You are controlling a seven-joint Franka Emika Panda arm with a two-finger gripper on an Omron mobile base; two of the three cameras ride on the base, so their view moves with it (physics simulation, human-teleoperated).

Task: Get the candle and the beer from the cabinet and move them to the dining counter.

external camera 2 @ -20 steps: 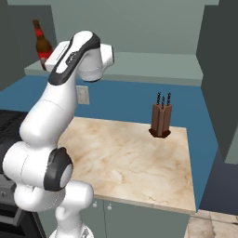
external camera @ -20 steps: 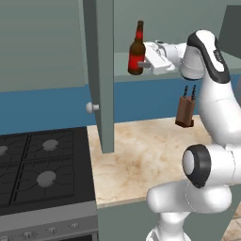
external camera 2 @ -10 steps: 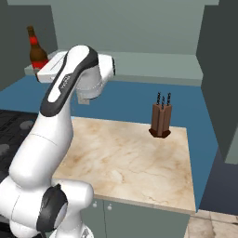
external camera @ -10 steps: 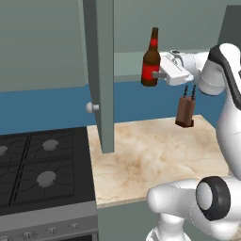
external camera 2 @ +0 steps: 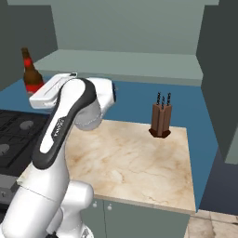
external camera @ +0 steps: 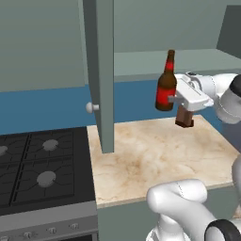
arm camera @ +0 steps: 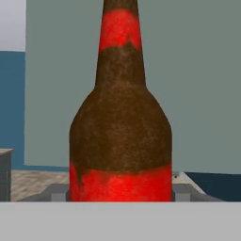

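Jaws grasp the beer (external camera: 166,89) upright, in air above the bench (external camera: 155,160); open cabinet door edge (external camera: 104,75) at its 9 o'clock, well apart.

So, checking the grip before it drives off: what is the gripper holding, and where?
The gripper holds the beer upright, clamped around its lower body at the red label.
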